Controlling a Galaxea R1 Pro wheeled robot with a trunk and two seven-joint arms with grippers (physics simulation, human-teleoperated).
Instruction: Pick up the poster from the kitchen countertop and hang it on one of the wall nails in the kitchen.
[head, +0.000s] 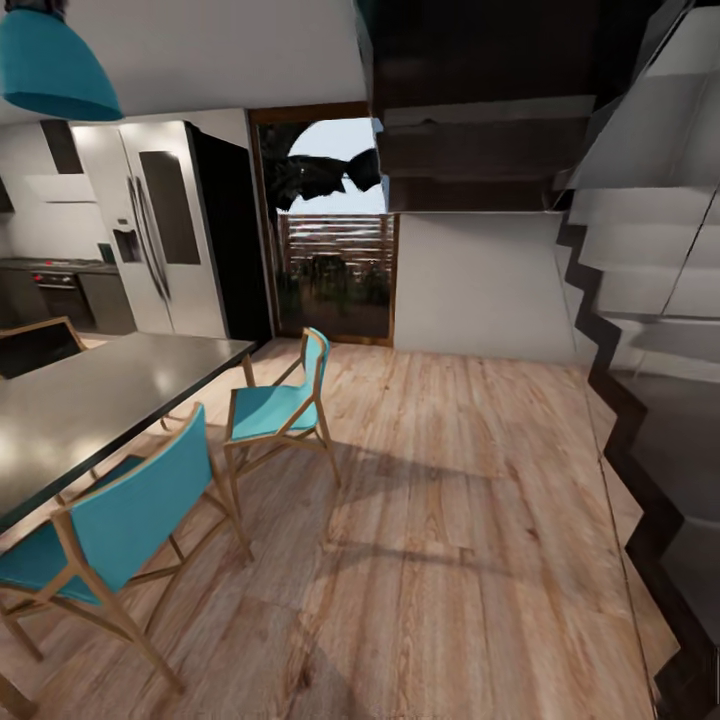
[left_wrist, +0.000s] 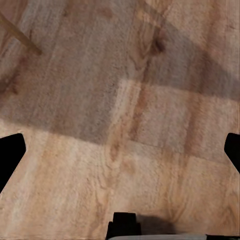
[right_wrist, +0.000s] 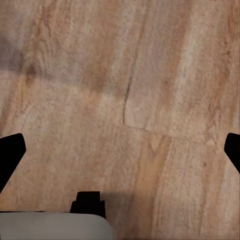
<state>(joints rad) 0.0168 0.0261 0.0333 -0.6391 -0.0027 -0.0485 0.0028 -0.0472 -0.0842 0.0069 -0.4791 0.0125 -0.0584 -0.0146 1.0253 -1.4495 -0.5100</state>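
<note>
Task barely begun: robot in the dining area, kitchen countertop (head: 55, 266) far left, poster not spotted, both end effectors (left_wrist: 120, 150) (right_wrist: 120, 150) spread wide, empty above wood floor (head: 450, 520).

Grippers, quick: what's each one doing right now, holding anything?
Left gripper: open, fingers wide apart, holding nothing, wooden floor beneath it.
Right gripper: open, also holding nothing, over the same floor.
</note>
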